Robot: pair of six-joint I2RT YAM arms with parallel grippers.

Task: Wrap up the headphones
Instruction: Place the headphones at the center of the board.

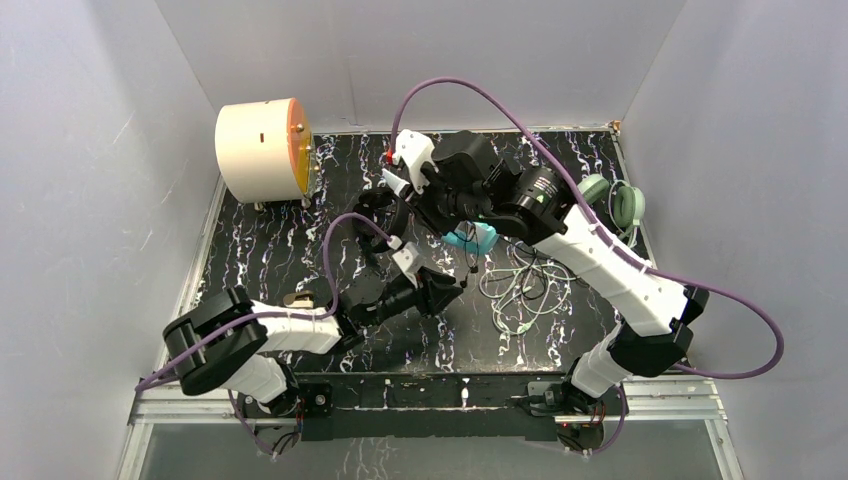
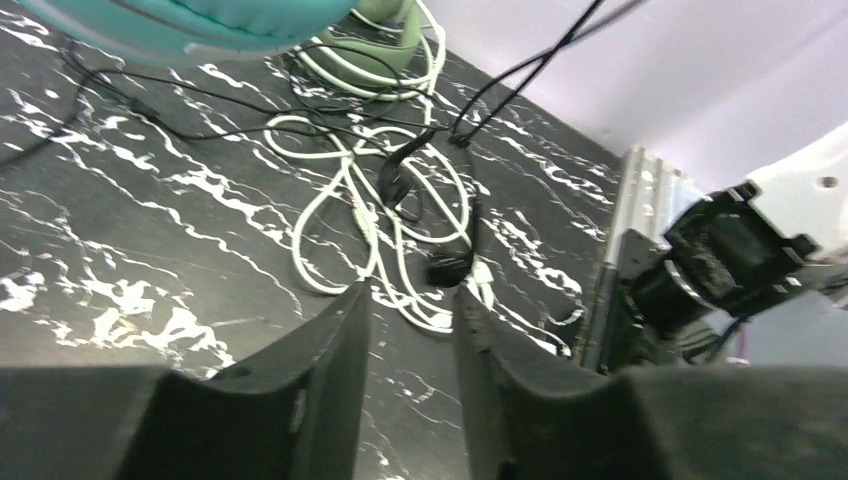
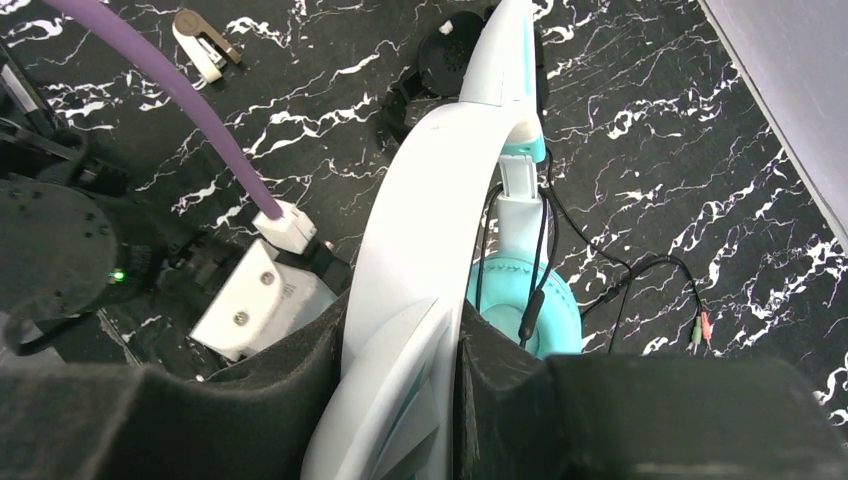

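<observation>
Top view: the teal corded headset with a white cat-ear band [image 1: 470,238] hangs over the middle of the black marbled worktop [image 1: 280,250]. Walls hem three sides, with the near side open.

Left wrist: the left pincer [image 2: 410,300] is narrow, with nothing visible between its jaws (a pale looped cable [image 2: 340,190] lies just ahead).

Right wrist: the right pincer [image 3: 400,340] clamps the white band. Winding looks not yet begun; next is catching the cord.

Top view, centre: the right arm [image 1: 600,255] covers most of the teal headset [image 1: 472,238]; only one cup shows. It also partly hides the black headset [image 1: 385,205], left of centre.

Left wrist view: the upper edge cuts off the teal cup [image 2: 190,25] and the sage cup [image 2: 385,10].

Right wrist view: the white band [image 3: 430,250] runs out at the lower edge. The plugs [image 3: 700,328], at right, are green and pink audio jacks.
</observation>
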